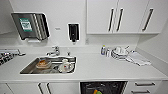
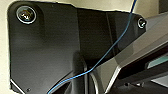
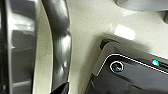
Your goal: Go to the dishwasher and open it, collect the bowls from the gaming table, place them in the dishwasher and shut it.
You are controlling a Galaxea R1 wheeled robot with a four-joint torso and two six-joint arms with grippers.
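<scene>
- Two bowls-ish dishes sit in my sink (image 1: 30,68); the dishwasher (image 1: 103,87) gapes open under the counter (image 1: 100,67).
- Towel dispenser (image 1: 30,26) has a green label, unreadable.
- My jaws: can't tell.

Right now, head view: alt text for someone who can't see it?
A white kitchen counter seen from above, with the dishwasher open below it, its dark interior showing. A steel sink holds dishes; stacked plates sit further along, and white wall cabinets hang above.
</scene>
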